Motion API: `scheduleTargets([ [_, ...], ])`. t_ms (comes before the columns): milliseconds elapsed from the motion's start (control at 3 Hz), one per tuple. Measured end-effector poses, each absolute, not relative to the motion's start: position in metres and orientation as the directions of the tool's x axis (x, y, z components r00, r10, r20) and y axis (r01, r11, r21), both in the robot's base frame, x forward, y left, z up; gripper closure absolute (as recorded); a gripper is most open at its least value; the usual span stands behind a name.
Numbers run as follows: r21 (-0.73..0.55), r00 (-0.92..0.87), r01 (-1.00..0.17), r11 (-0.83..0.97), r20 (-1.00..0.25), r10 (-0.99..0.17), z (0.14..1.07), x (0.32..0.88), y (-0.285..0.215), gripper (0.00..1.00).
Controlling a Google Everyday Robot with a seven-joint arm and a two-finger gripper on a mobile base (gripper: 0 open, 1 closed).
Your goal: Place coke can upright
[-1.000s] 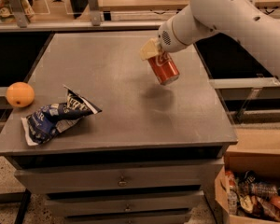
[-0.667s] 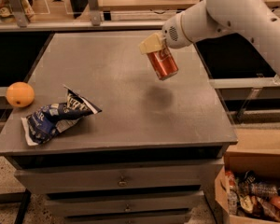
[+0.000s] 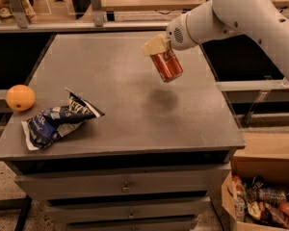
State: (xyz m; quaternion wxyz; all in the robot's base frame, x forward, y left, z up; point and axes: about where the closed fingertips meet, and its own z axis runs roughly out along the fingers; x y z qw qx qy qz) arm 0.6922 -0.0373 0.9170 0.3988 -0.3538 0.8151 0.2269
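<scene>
The coke can (image 3: pixel 166 63) is red with white lettering. It hangs in the air above the right middle of the grey table top (image 3: pixel 120 85), tilted a little, its bottom end toward the table. My gripper (image 3: pixel 160 49) is shut on the can's upper end. The white arm reaches in from the upper right. The can's shadow lies on the table below it.
A crumpled blue-and-white chip bag (image 3: pixel 58 120) lies near the table's front left. An orange fruit (image 3: pixel 20 97) sits at the left edge. Drawers are under the table top. A cardboard box (image 3: pixel 260 201) of packets stands on the floor at the lower right.
My gripper has carried the can slightly up and to the left. The bag and the orange have not moved.
</scene>
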Motion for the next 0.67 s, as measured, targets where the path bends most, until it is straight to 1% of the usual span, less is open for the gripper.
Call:
scheduleTargets([
  [333,0.07,-0.391,-0.763,0.642,-0.841,-0.373,0.921,0.693,-0.037,1.0],
  [667,0.054,-0.309,-0.778,0.627,-0.9,-0.306,0.935,0.693,-0.043,1.0],
])
